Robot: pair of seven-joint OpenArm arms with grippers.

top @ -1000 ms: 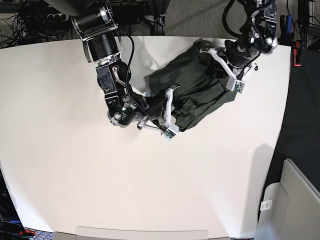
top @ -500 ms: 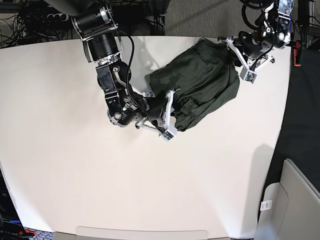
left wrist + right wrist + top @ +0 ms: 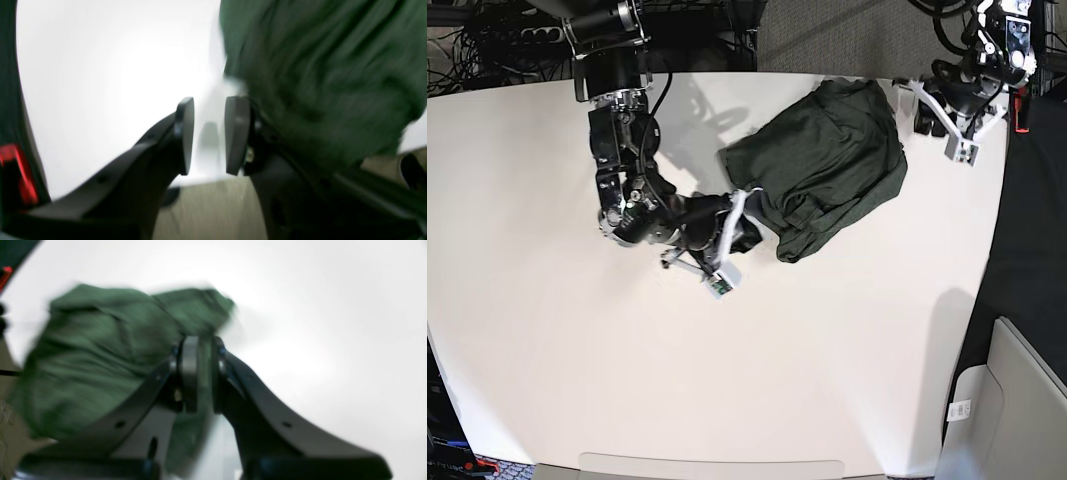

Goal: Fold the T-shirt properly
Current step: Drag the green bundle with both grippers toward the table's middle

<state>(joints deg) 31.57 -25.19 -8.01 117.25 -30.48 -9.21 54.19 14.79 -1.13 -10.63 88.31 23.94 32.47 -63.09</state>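
**Right arm is clear of the shirt; left arm free at the table's corner**

The T-shirt [image 3: 827, 165] lies bunched in a rough heap on the white table [image 3: 577, 380], at about one o'clock from the table's centre in the base view, not yet flat or squared. The right gripper [image 3: 200, 373] has its jaws pressed nearly together but empty, above and beside the heap's seven o'clock corner. The left gripper [image 3: 205, 135] stands partly spread with only bare table showing between its pads [image 3: 184, 133]; the shirt lies just beside its right pad, and nothing is pinched. In the base view this arm hangs at the table's two o'clock corner, apart from the cloth.

By my judgement the step in hand is spreading the garment, though neither arm holds it now. The next move calls for the right gripper to take hold of the shirt, then a steady drag toward seven o'clock, so the layers unroll. The left gripper should then find a matching hem or cuff, which blur hides for now.
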